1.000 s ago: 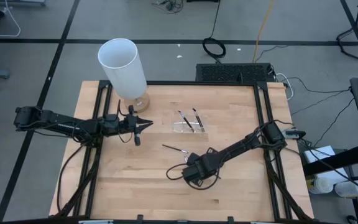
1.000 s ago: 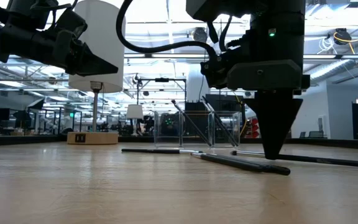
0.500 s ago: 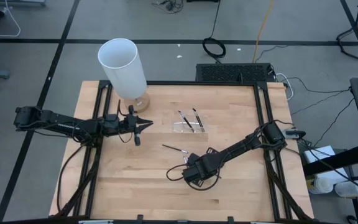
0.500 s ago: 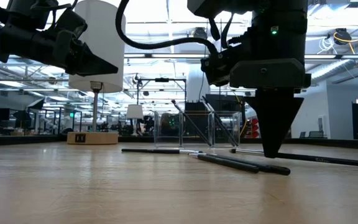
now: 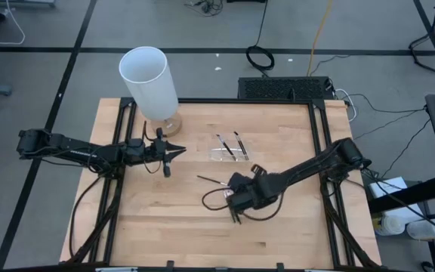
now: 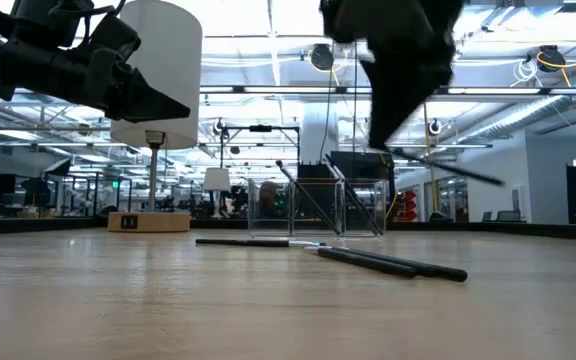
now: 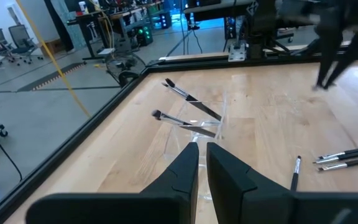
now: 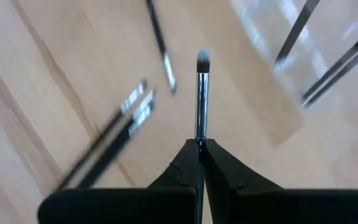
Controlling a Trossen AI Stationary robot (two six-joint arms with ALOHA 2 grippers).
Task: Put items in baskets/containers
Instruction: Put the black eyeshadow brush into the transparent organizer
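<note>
- Three loose brushes (image 8: 114,134) lie flat on the worktop (image 5: 165,219), on the low camera's side of the clear tray (image 5: 229,153). They are well apart from the tray and have not been put away yet.
- One brush (image 8: 199,99) is held up in the air by the right gripper (image 8: 199,144), above the loose brushes and on the same side of the tray. It is likely held high so that it can be carried over the tray's wall without bumping it.
- The right jaws are pressed together on that brush near its metal neck. The soft tip sticks out in front, and it is pointed toward the tray.
- Two brushes (image 5: 239,142) are already leaned inside the tray, with their ends up on its wall. This part of the job looks done.
- The left gripper (image 7: 202,146) is held off to the side of the tray, well apart from it, with its nose pointed at the tray. It seems to be kept back so the right arm has room.
- The left jaws are set with only a thin gap between them, and nothing is held or touched by them.
- A tall white tube (image 5: 151,83) is stood past the left gripper, farther from the tray. It is not needed for this job.
</note>
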